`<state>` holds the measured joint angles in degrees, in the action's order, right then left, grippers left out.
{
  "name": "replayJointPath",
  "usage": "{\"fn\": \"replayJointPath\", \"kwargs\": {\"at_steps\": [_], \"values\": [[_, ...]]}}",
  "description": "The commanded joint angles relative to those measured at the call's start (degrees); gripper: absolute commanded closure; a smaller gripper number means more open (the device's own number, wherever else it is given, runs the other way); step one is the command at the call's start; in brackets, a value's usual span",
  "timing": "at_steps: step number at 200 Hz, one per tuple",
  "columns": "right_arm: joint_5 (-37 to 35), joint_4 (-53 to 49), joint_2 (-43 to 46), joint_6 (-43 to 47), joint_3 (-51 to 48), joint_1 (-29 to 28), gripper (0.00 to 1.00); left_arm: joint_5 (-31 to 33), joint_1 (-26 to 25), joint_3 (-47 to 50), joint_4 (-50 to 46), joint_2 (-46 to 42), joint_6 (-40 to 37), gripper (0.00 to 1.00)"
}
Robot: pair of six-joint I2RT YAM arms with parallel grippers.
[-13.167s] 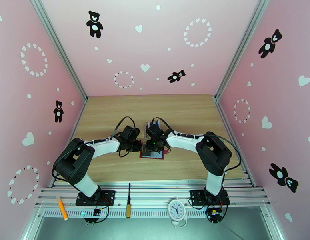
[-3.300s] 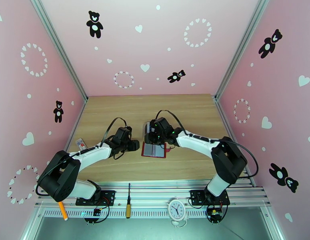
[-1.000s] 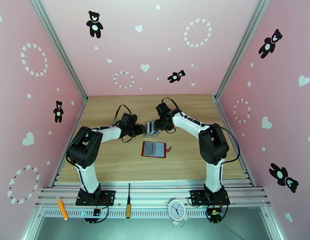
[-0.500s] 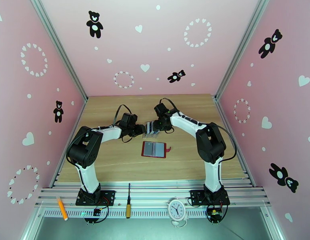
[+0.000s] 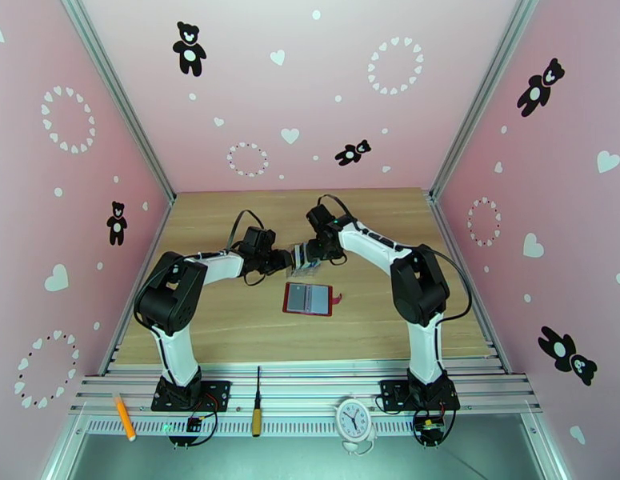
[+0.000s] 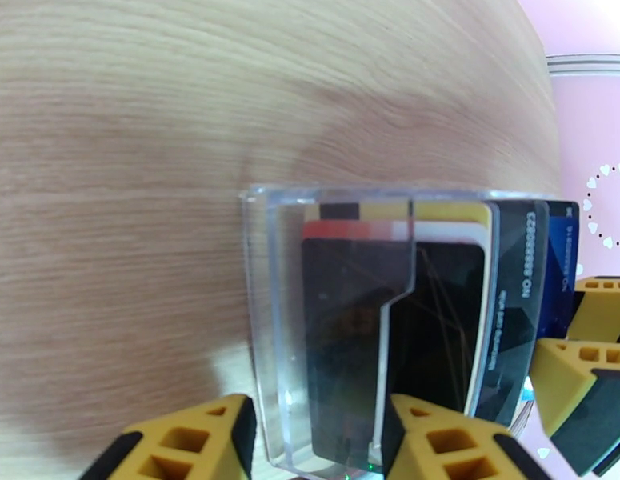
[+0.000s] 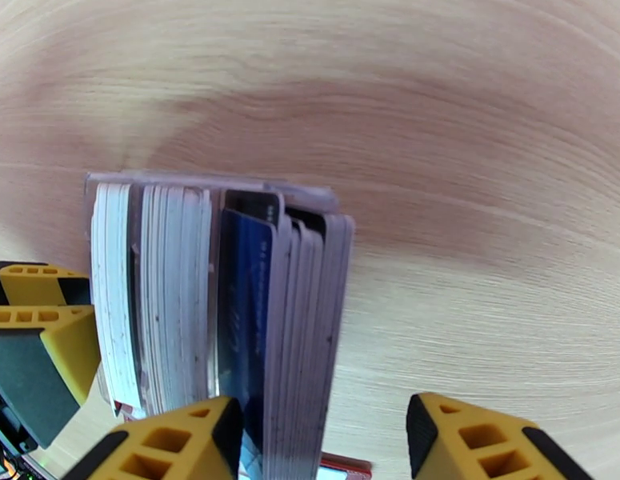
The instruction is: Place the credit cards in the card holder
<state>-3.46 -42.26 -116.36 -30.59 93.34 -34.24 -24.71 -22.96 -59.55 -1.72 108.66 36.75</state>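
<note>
Our right hand (image 7: 322,418), spread, has moved from the dark-red folding wallet (image 5: 309,298) to straddle grey plastic cards (image 7: 302,314), for another pick, we judge.

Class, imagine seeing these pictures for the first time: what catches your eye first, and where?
Mid-table, the left gripper and right gripper flank a clear rack packed with upright cards. Just below it in the top view, the dark-red card holder lies open on the wooden table. Black teddy bears dot the pink walls.
</note>
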Motion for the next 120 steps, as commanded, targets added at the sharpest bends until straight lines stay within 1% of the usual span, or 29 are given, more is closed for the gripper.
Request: {"fn": "replayJointPath", "kwargs": {"at_steps": [1,90,103,120], "values": [[-2.69,-3.04,-1.32,1.04,2.22,0.03,0.40,-0.59,0.20,-1.10,-0.85,1.20,0.42,0.52],[-3.13,-5.02,-2.03,2.04,5.19,0.25,0.40,-0.78,0.20,-1.10,-0.74,1.16,0.56,0.53],[-3.21,-5.25,-2.12,2.11,5.38,0.26,0.42,-0.81,0.20,-1.10,-0.75,1.29,0.60,0.53],[-3.14,-5.48,-2.29,2.35,5.71,0.24,0.46,-0.92,0.20,-1.10,-0.72,1.29,0.69,0.53]]}}
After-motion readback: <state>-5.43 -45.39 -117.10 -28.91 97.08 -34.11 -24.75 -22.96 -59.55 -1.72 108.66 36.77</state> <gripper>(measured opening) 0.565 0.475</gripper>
